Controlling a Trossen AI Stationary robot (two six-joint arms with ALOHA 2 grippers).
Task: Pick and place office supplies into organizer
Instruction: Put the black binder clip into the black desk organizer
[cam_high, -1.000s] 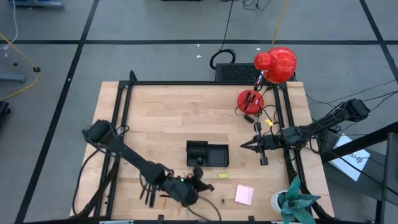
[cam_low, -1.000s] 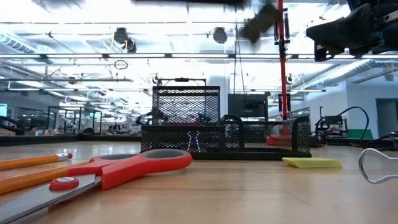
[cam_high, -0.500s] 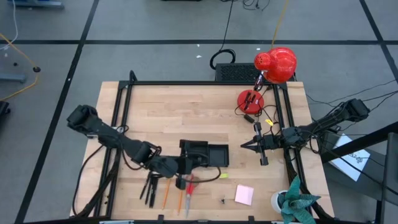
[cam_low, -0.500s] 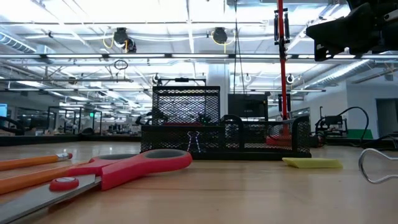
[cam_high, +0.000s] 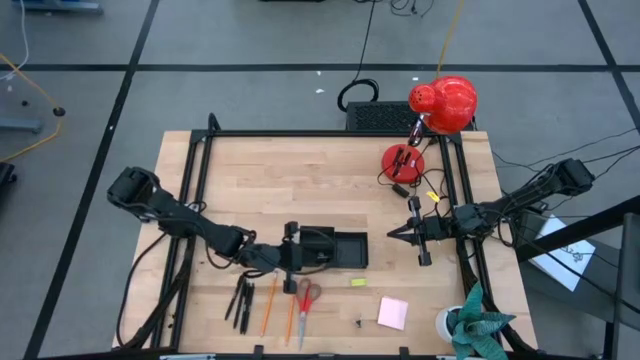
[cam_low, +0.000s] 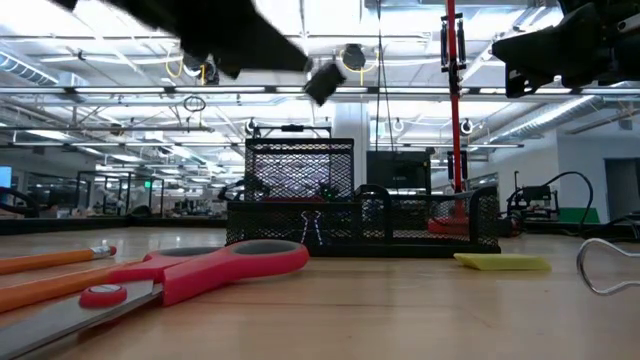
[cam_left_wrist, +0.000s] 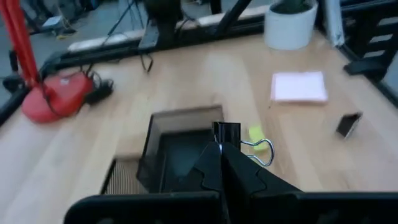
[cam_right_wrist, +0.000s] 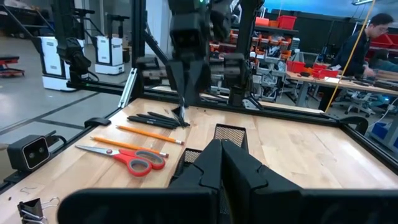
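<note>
The black mesh organizer (cam_high: 335, 249) stands mid-table. My left gripper (cam_high: 291, 246) hovers at its left end, shut on a small black binder clip (cam_left_wrist: 227, 132); in the low view it hangs high above the organizer (cam_low: 350, 200). Black pens (cam_high: 240, 300), orange pencils (cam_high: 269, 306) and red-handled scissors (cam_high: 305, 298) lie flat near the near edge. The yellow-green bit (cam_high: 358, 283), pink pad (cam_high: 392, 313) and another binder clip (cam_high: 358, 323) lie right of them. My right gripper (cam_high: 392, 234) waits shut at the table's right side. My left gripper pinches the binder clip between its two fingertips (cam_left_wrist: 214, 163), at the lower edge of the clip's black body (cam_left_wrist: 225, 139). One wire handle (cam_left_wrist: 261, 149) sticks out sideways past the fingers. The clip is lifted clear, over the organizer's left end (cam_left_wrist: 180, 146).
A red desk lamp (cam_high: 440, 105) with its round base (cam_high: 403, 160) stands at the far right corner, cables beside it. A white pot with a plant (cam_high: 470, 325) sits at the near right corner. A black frame rail (cam_high: 300, 133) borders the table.
My left gripper has moved from the near edge, over the pens and scissors, toward the far edge to the organizer's left end, staying shut on the binder clip. The scissors and pencils it covered now show. My right arm has kept still.
</note>
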